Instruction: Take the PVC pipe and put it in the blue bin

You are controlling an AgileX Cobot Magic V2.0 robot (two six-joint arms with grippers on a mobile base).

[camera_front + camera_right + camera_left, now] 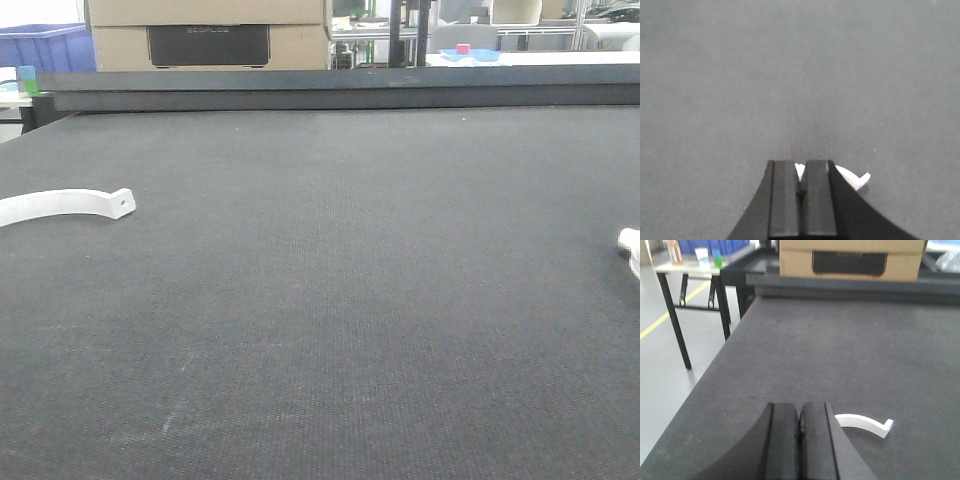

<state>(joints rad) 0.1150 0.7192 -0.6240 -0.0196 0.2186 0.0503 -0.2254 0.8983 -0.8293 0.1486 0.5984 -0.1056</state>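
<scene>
Both are clenched on nothing: the left end effector [799,412] and the right end effector [800,172] each have their pads pressed together over the bench [350,300], well short of the cardboard box [210,30] at its far edge. The first risk is taking the wrong thing. Two white candidates lie on the bench on the near side of the box. A curved white strip [60,205] lies off to the box's left, just beside the left end effector's tips. A rounded white piece [630,245] lies far to the box's right, partly under the right end effector. Neither reads plainly as a length of pipe, so I cannot tell which is meant. With the pads shut, a descent would likely shove either piece across the surface instead of gripping it. The strip is also thin and lies flat, so it could slip out of a pinch. The blue bin [45,45], which I take to be the target, stands beyond the bench to the box's left. That means a long carry over the raised far rim, and a loose hold could fail on the way. The rounded piece is cut off by the frame in the front view and covered by the pads in the right wrist view. The strip's far end runs out of frame, and the bin's opening is unseen.
</scene>
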